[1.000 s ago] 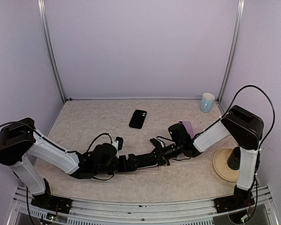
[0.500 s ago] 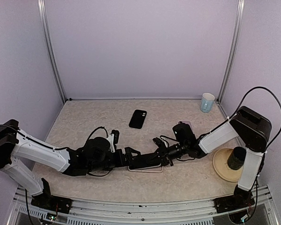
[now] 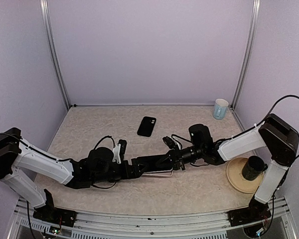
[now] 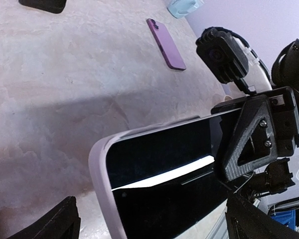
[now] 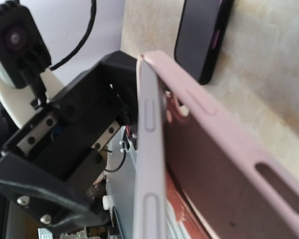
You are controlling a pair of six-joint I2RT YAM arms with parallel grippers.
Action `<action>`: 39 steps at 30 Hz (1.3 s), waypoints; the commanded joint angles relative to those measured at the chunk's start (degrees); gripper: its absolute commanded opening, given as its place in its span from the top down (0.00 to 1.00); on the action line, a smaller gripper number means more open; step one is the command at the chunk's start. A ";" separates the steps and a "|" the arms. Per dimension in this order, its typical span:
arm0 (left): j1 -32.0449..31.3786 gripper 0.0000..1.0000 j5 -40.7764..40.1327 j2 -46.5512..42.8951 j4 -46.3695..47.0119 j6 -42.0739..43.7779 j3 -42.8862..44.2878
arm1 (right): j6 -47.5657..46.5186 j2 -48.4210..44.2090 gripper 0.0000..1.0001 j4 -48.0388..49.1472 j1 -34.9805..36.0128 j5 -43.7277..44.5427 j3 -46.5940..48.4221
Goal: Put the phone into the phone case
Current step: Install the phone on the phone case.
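Left end effector (image 4: pixel 154 206) released, astride phone case (image 4: pixel 99 164) — right end effector (image 3: pixel 174 158) clenched, at its far edge

I see the pink phone case (image 5: pixel 209 154) edge-on, tilted above the counter (image 5: pixel 274 74); a dark phone (image 5: pixel 202 35) lies flat behind it, the left arm's camera (image 5: pixel 17 40) top-left.

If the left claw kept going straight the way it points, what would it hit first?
Most likely the phone, half in its pink case, between the open jaws of the left gripper. Just beyond, the right gripper pinches its far end. Depth is unclear.
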 commanded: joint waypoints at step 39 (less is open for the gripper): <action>0.15 0.37 21.02 2.49 28.56 0.79 -2.92 | -14.36 -3.02 1.00 2.18 3.64 -5.35 0.11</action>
